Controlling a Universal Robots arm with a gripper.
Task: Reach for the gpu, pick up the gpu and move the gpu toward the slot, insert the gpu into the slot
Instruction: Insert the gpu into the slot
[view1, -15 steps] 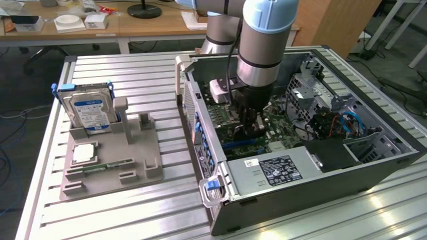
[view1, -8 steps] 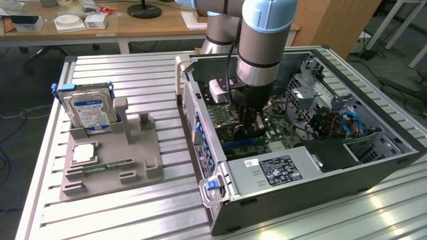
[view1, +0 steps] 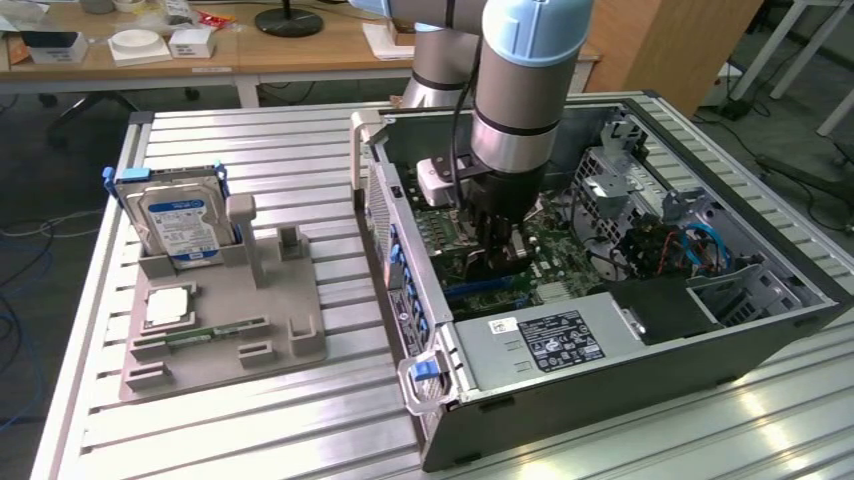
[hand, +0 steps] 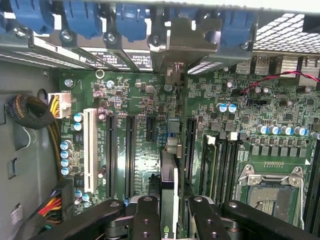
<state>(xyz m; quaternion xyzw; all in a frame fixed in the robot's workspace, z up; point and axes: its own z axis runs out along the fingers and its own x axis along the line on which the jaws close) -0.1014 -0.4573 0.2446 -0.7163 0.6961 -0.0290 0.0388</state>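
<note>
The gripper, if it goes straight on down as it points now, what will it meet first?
Probably the motherboard: the gripper holds the gpu edge-on above a slot, though depth is unclear.

Bright, even overhead light; slight blur.

The fingers (hand: 150, 215) clamp the gpu (hand: 169, 185), held edge-on over the motherboard (hand: 145, 100). Its end reaches a black slot (hand: 190, 145). A white slot (hand: 90, 150) stands well apart, near yellow wires (hand: 54, 106).
</note>
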